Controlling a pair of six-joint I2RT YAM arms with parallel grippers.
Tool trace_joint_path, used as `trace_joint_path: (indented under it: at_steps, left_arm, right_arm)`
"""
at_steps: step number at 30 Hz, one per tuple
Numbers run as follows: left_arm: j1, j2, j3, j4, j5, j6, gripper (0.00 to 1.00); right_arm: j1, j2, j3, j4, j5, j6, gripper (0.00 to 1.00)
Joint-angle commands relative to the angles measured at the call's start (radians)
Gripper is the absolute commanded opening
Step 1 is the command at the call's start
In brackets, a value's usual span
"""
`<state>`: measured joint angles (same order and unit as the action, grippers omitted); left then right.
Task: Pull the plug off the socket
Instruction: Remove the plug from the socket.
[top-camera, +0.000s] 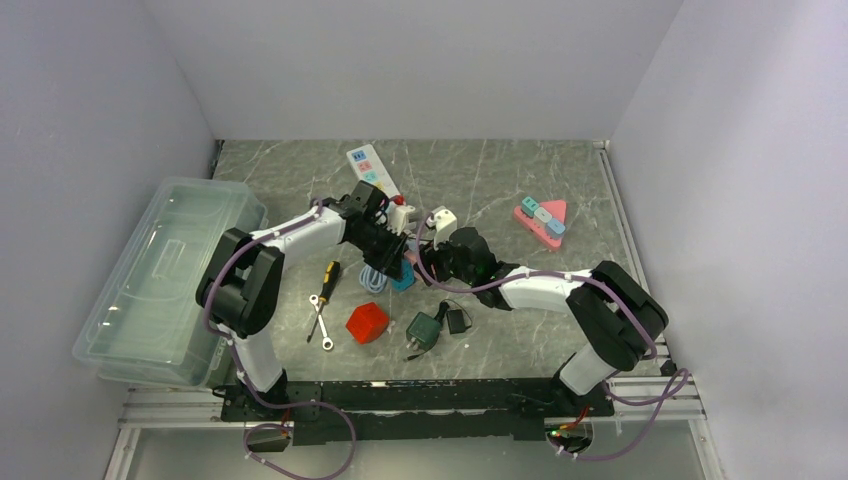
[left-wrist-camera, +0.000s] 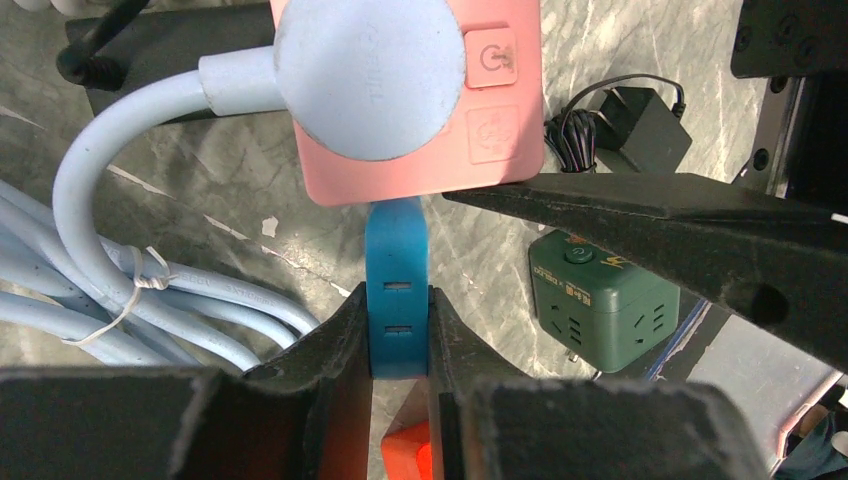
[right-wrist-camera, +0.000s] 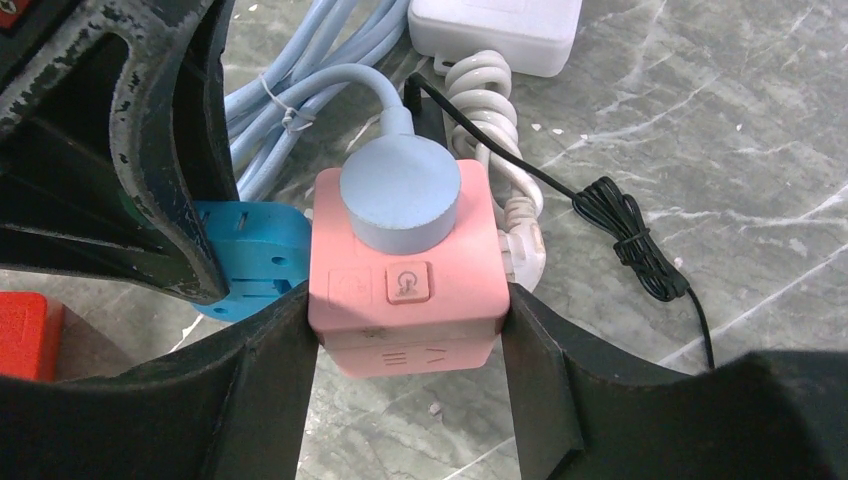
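The blue plug (left-wrist-camera: 396, 250) is set against the side of the pink socket (right-wrist-camera: 404, 345), near the middle of the table (top-camera: 500, 180), and is pinched tight by the left hand (left-wrist-camera: 398, 345). The socket is clamped on both sides by the half-spread right hand (right-wrist-camera: 405, 310). A pale blue cable (left-wrist-camera: 90, 190) is coiled beside it.

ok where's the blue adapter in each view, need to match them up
top external: blue adapter near the centre, just right of the light blue cable.
left wrist: blue adapter bottom centre, under the pink socket cube.
right wrist: blue adapter left of middle, against that cube's left side.
shared landmark: the light blue cable, in all three views.
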<state>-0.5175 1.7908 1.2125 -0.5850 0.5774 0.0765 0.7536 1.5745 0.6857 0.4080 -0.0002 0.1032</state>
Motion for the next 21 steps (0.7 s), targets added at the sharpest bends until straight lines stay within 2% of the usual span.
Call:
trace_joint_path:
  at_steps: [1,5,8,12,18,21]
  left_arm:
    - [-0.005,0.0,0.03,0.013,0.055,-0.014,0.0]
    - [-0.013,0.007,0.019,0.06,0.129,-0.07,0.0]
    - [-0.033,-0.01,0.01,0.068,0.121,-0.062,0.0]
    - [-0.036,-0.034,0.007,0.057,0.059,-0.04,0.0]
    - [-0.032,-0.022,0.014,0.002,-0.274,-0.045,0.0]
    - [-0.031,-0.016,0.014,-0.007,-0.348,-0.048,0.0]
  right_arm:
    - [0.004,0.01,0.036,0.008,-0.013,0.012,0.34]
    - [0.004,0.002,0.036,0.009,-0.039,0.022,0.09]
    - [0.004,0.001,0.033,0.007,-0.011,0.026,0.0]
    - [0.002,0.015,0.043,-0.009,0.019,0.028,0.0]
    - [0.003,-0.006,0.027,0.002,0.009,0.018,0.0]
    - [0.003,-0.014,0.02,0.006,0.005,0.015,0.0]
